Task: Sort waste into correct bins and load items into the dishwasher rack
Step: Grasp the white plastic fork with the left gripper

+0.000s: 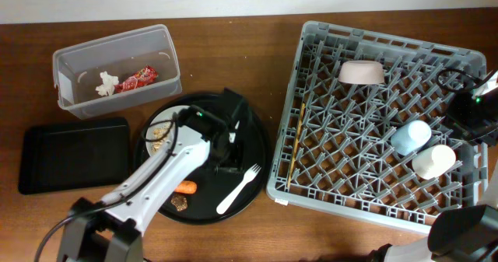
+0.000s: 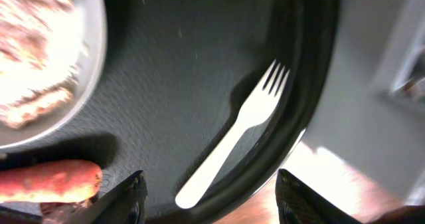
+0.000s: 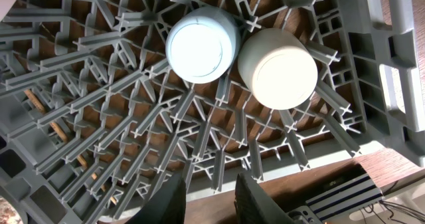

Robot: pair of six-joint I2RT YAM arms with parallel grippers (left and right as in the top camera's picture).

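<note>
Left gripper jaws stand apart over the fork, carrot beside; right gripper jaws narrowly apart, empty, above blue cup and white cup.

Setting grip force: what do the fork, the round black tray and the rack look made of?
The fork looks like thin white plastic, smooth, moulded in one piece. The round black tray seems plastic too: fine pebbled matt floor, shinier rim. The rack looks like rigid grey moulded plastic, matt, a lattice of thin ribs.
</note>
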